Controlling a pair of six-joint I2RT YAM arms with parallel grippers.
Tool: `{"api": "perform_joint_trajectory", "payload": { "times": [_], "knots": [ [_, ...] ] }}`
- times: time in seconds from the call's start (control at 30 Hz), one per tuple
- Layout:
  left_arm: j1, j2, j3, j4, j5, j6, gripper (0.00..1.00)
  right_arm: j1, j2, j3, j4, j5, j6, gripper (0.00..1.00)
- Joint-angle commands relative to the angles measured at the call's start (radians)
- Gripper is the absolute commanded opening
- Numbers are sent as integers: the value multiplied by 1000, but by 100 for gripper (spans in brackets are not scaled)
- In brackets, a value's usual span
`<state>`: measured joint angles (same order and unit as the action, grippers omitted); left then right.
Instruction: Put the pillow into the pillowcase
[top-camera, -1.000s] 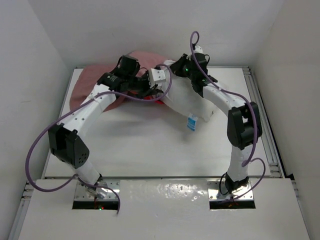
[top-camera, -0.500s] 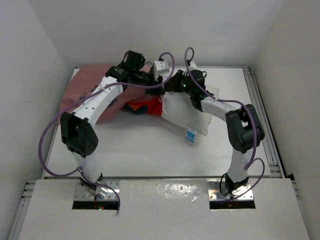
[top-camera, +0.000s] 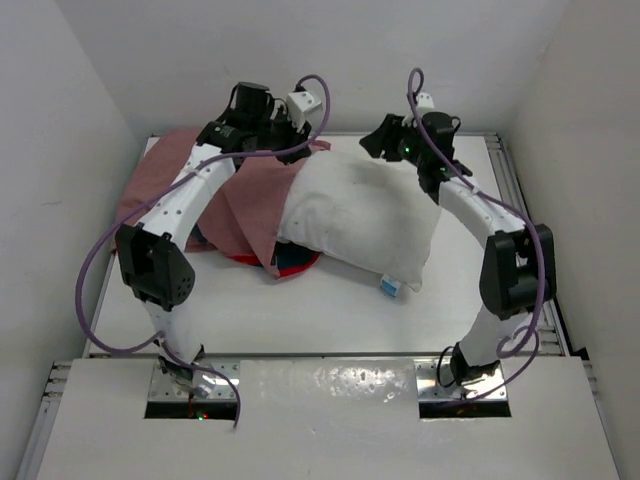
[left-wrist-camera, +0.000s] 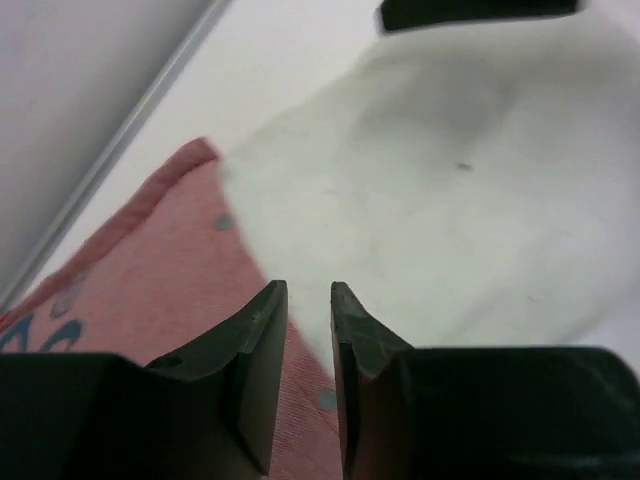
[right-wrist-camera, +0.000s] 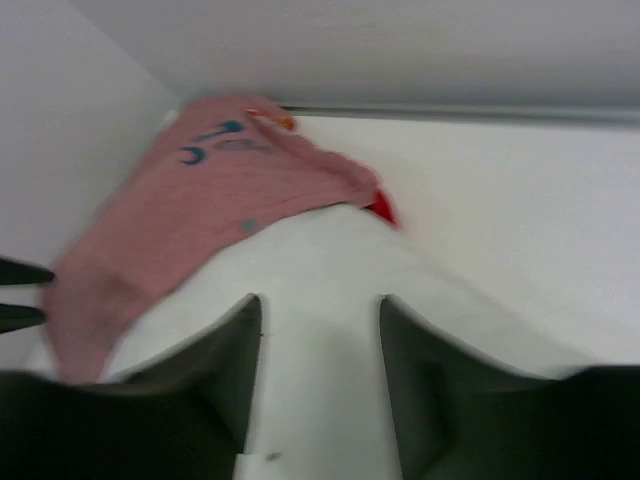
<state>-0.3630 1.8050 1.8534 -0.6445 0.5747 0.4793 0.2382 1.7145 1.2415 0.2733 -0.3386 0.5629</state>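
Observation:
The plump white pillow (top-camera: 365, 215) lies across the middle and right of the table. The pillowcase (top-camera: 165, 175) lies at the left, pink side up, one flap draped over the pillow's left end; its red side (top-camera: 292, 262) pokes out beneath. My left gripper (top-camera: 288, 128) hovers over the case's edge (left-wrist-camera: 150, 270) where it meets the pillow (left-wrist-camera: 450, 200), jaws a narrow gap apart with nothing between. My right gripper (top-camera: 378, 140) hangs open just above the pillow (right-wrist-camera: 320, 260), the pillowcase (right-wrist-camera: 200, 200) beyond it.
A small blue-and-white tag (top-camera: 388, 287) sticks out at the pillow's near corner. White walls close in on the table (top-camera: 300, 320) at the back and both sides. A metal rail (top-camera: 522, 220) runs along the right edge.
The right gripper has opened and pulled back to the right. The pillow has dropped flat and spread out. The left arm has swung back, leaving the case flap over the pillow's left end.

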Motion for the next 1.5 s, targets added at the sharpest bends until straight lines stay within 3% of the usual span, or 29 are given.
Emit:
{"api": "perform_joint_trajectory", "payload": {
  "times": [0.0, 0.03, 0.07, 0.23, 0.37, 0.4, 0.47, 0.5, 0.53, 0.57, 0.6, 0.63, 0.7, 0.83, 0.97, 1.03, 1.33, 1.47],
  "knots": [
    [-17, 107, 70, 56, -312, -22, 27, -13, 88, 159, -239, 61, -82, 58],
    [-19, 126, 76, 68, -428, -27, 47, -10, 132, 223, -268, 69, -101, 81],
    [-22, 157, 81, 80, -468, -25, 54, -7, 152, 248, -328, 81, -107, 85],
    [-28, 189, 92, 120, -506, -22, 82, 29, 253, 351, -483, 164, -123, 89],
    [-37, 195, 32, 60, -515, 16, 86, 67, 272, 296, -507, 139, -150, 98],
    [-40, 195, 14, 66, -545, 16, 85, 82, 273, 274, -503, 139, -156, 98],
    [-37, 203, -25, 85, -622, 19, 67, 104, 277, 260, -502, 182, -187, 98],
    [-36, 208, -32, 106, -639, 18, 51, 114, 292, 254, -500, 191, -195, 98],
    [-33, 214, -26, 109, -650, 12, 16, 130, 301, 257, -499, 181, -199, 95],
    [-36, 223, -13, 106, -642, -5, 4, 134, 315, 263, -509, 155, -204, 88],
    [-37, 224, 4, 88, -621, -14, 0, 141, 336, 283, -517, 121, -205, 74],
    [-42, 225, 54, 76, -539, -19, 0, 144, 344, 292, -522, 71, -190, 32],
    [-50, 225, 117, 54, -417, -30, 0, 159, 346, 299, -514, 62, -175, 0],
    [-74, 226, 288, 81, -293, -106, 0, 190, 236, 253, -399, 23, -184, 0],
    [-105, 240, 414, 54, -106, -168, 0, 211, 73, 139, -82, 30, -109, 0],
    [-111, 238, 414, 55, 9, -226, 0, 211, 27, 101, 15, 116, -43, 0],
    [-174, 238, 408, 92, 206, -234, 0, 210, 54, 93, 207, 328, 195, 0],
    [-174, 234, 426, 212, 193, -324, 0, 210, 126, 95, 123, 371, 248, 0]
  ]
}}
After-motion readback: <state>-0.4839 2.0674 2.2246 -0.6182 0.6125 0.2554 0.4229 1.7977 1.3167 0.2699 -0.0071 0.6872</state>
